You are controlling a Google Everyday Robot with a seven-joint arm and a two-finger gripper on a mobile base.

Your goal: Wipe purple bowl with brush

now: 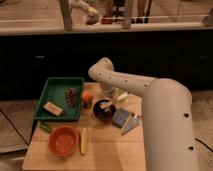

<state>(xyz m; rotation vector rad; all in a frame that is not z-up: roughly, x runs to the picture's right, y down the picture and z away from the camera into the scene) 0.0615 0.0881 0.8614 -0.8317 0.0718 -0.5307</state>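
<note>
The purple bowl [103,112] sits dark and glossy in the middle of the wooden table [110,155]. A whitish piece [104,105] lies at the bowl's top rim; it looks like the brush head. A cream-yellow stick [122,95] lies just right of the bowl's far side and looks like the brush handle. My gripper [107,95] reaches down from the white arm [150,95] to just above the bowl's far rim. The arm hides most of the gripper.
A green tray [50,84] at the left holds dark grapes [71,95] and a tan block [52,108]. An orange fruit [87,97] sits left of the bowl. An orange bowl [63,140] and a yellow vegetable [83,140] are at the front left. A grey wedge tool [129,124] lies to the right.
</note>
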